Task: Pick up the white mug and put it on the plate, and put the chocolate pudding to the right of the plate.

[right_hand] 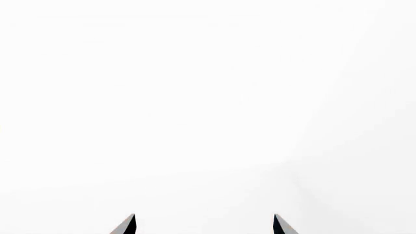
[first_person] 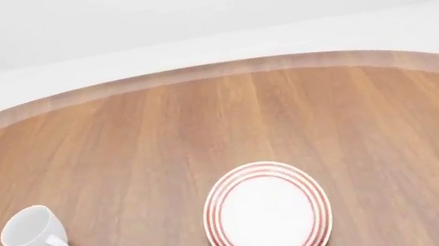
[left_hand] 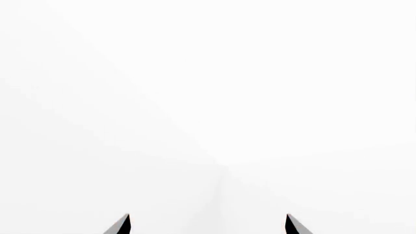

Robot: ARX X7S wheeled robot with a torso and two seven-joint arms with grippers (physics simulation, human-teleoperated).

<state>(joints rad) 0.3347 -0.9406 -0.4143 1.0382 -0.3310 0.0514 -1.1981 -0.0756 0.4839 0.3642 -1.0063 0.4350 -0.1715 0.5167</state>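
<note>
The white mug (first_person: 34, 237) stands upright on the wooden table at the near left, its loop handle turned toward the near right. The plate (first_person: 268, 216), white with red rings round its rim, lies at the near centre, a good gap to the mug's right. The chocolate pudding is out of view. Neither arm shows in the head view. My left gripper (left_hand: 208, 224) is open, its two dark fingertips far apart against blank white. My right gripper (right_hand: 202, 225) is open the same way, with nothing between its fingers.
The round wooden table (first_person: 229, 121) curves away to a far edge, with white floor and wall behind it. Both wrist views show only white background.
</note>
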